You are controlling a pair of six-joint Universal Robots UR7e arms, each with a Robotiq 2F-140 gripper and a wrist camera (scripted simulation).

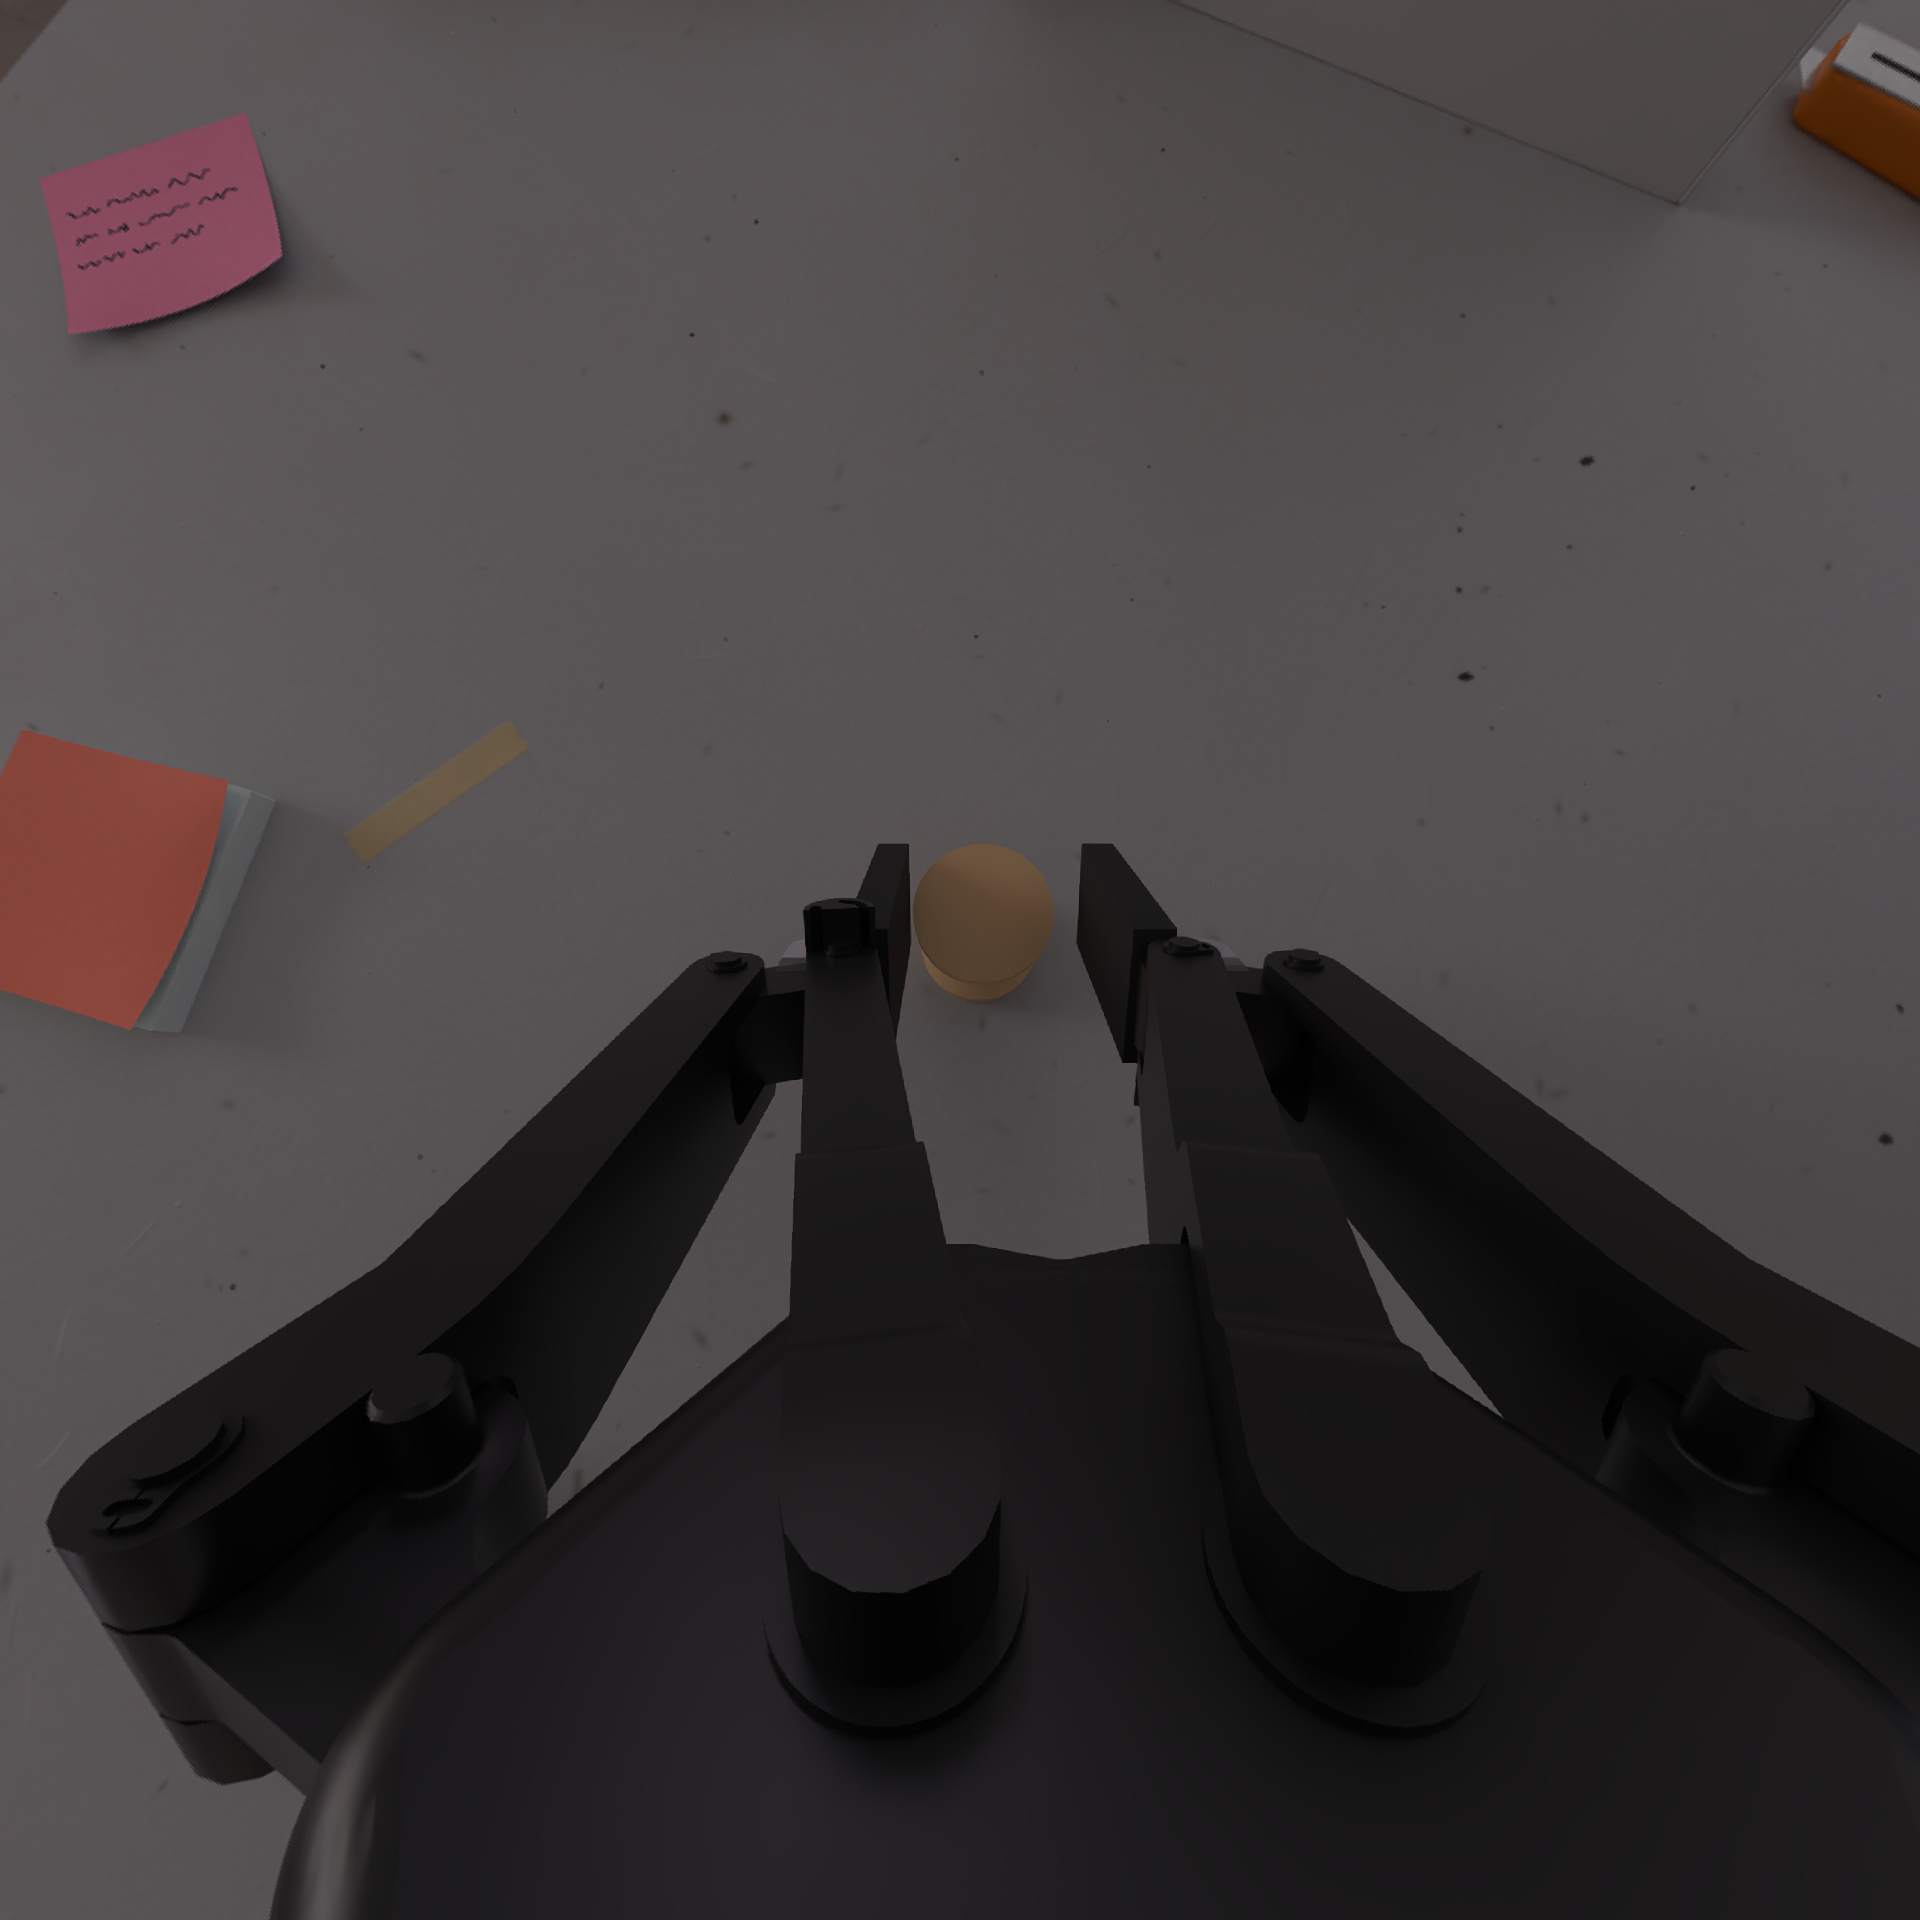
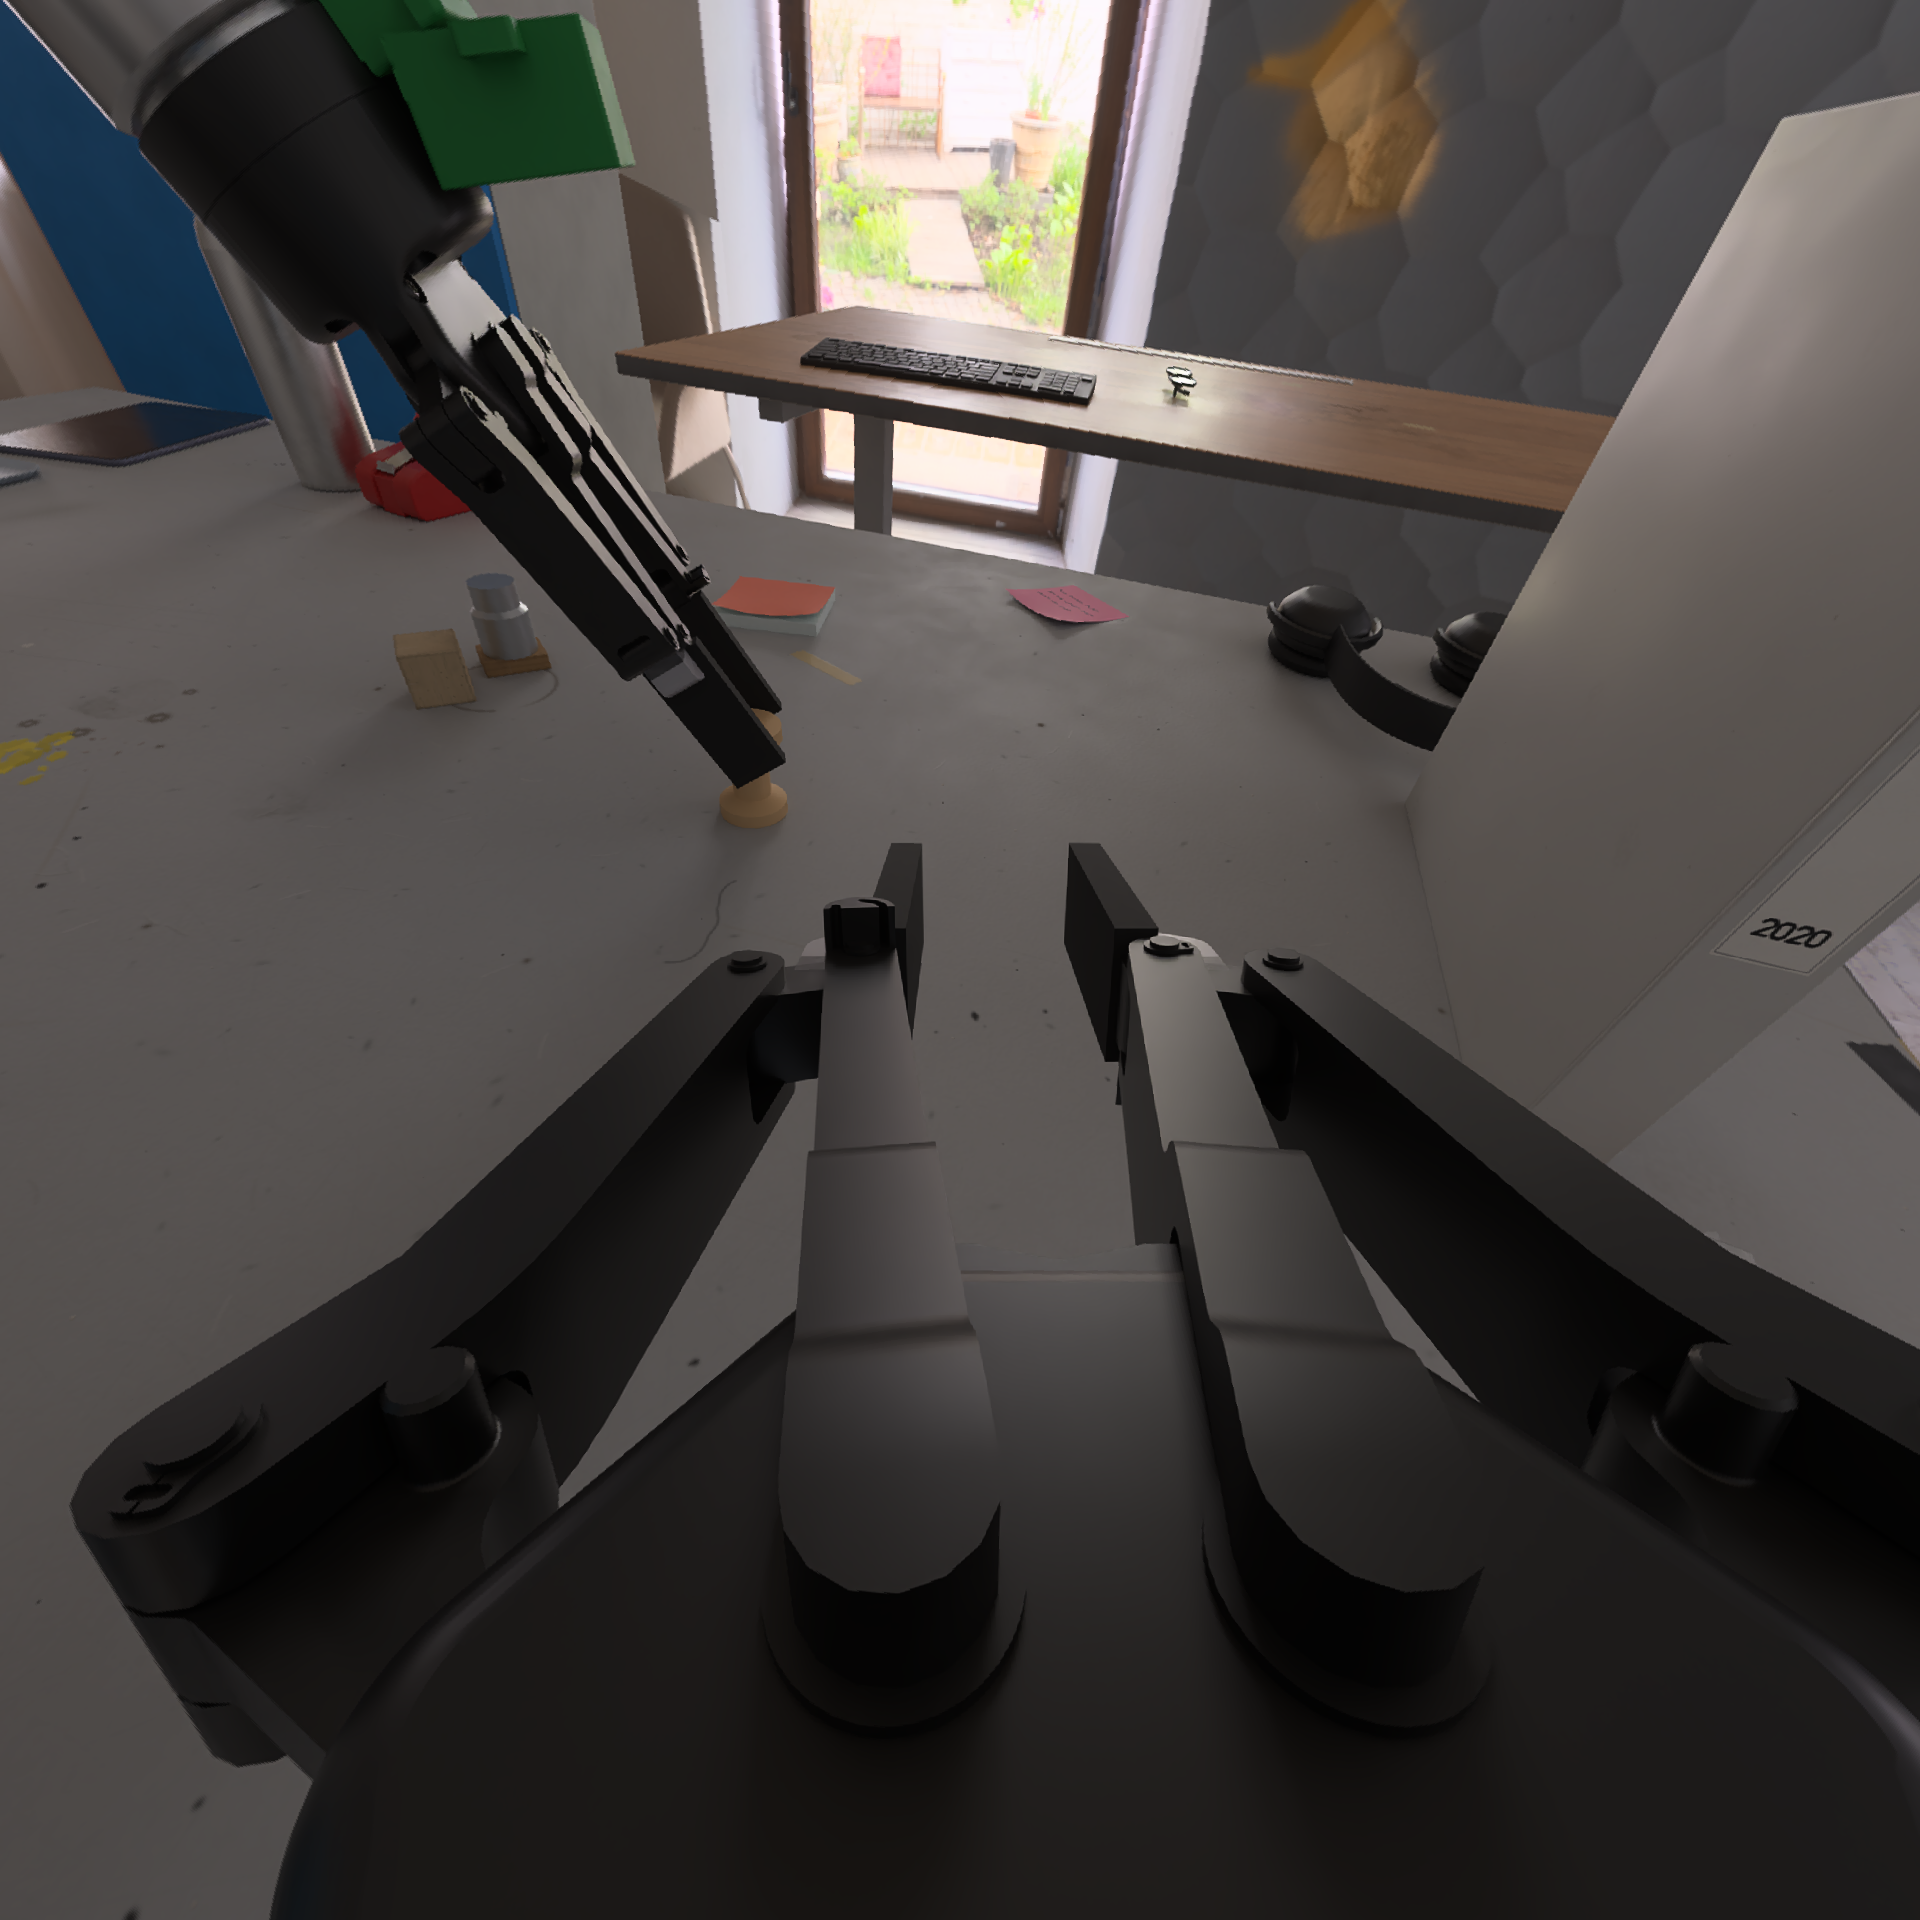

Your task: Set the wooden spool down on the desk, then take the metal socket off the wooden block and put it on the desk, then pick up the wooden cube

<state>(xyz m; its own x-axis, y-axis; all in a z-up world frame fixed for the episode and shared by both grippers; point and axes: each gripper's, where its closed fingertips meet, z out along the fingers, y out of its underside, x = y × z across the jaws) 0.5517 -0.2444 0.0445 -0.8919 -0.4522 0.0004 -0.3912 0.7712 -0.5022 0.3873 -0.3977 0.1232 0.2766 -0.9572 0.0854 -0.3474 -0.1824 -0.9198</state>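
Observation:
The wooden spool [image 1: 982, 920] stands upright on the grey desk [image 1: 1039, 468]. My left gripper [image 1: 994, 862] is around its top, fingers a little apart from it, open. The right wrist view shows the spool [image 2: 753, 805] resting on the desk under the left gripper [image 2: 753, 753]. The metal socket [image 2: 499, 618] stands on a flat wooden block [image 2: 514, 660] at the far left, with the wooden cube [image 2: 434, 668] beside it. My right gripper [image 2: 994, 862] is open and empty above the desk, nearer than the spool.
An orange sticky-note pad [image 1: 104, 883], a pink note [image 1: 161, 223] and a tape strip [image 1: 436, 790] lie left of the spool. Black headphones [image 2: 1340, 644] and a tall white box [image 2: 1714, 623] stand at the right. A red item [image 2: 400, 483] sits behind the socket.

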